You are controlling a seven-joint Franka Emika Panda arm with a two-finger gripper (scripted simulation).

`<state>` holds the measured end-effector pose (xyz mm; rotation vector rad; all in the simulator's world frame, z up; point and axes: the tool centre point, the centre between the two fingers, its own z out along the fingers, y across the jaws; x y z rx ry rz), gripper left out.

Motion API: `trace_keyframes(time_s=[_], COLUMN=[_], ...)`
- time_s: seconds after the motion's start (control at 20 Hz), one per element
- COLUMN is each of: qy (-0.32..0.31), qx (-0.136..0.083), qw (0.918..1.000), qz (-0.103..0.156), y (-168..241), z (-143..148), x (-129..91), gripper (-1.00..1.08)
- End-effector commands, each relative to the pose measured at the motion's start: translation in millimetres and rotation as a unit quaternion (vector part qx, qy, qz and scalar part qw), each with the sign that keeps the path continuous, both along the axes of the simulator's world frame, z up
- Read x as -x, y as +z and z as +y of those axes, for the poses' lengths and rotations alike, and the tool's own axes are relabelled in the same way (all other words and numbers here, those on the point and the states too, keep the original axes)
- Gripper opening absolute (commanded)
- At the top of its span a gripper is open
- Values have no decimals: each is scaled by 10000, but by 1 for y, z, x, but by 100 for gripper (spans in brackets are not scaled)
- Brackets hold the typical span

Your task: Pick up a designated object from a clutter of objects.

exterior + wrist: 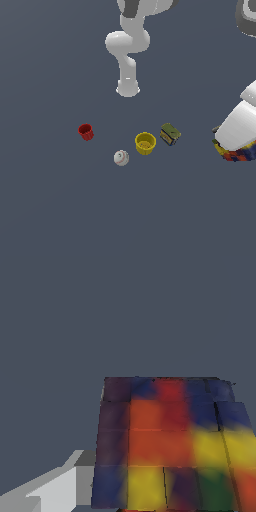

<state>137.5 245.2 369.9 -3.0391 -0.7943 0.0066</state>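
The multicoloured block [170, 441], a patchwork of red, blue, yellow and dark squares, fills the near part of the wrist view. One grey fingertip [65, 483] lies against its side; the other finger is out of frame. In the exterior view my gripper [231, 148] is at the far right, under the white hand, with the block [239, 156] showing just below it. The block looks larger than the other items, so it seems held above the floor. The jaws look shut on it.
On the grey floor in the exterior view stand a red ribbed cup [86, 132], a white baseball [121, 158], a yellow cup [145, 143] and an olive-green box [170, 134]. The arm's white base [128, 89] stands behind them.
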Motion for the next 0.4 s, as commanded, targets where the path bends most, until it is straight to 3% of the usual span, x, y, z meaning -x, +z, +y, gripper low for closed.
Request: trace_keyframes(time_s=[0.0, 0.35], qy=[0, 0], qx=[-3, -3], qw=[10000, 10000], qz=[-21, -21], y=[6, 9], z=[1, 2], x=[-2, -4], gripper=[-100, -100])
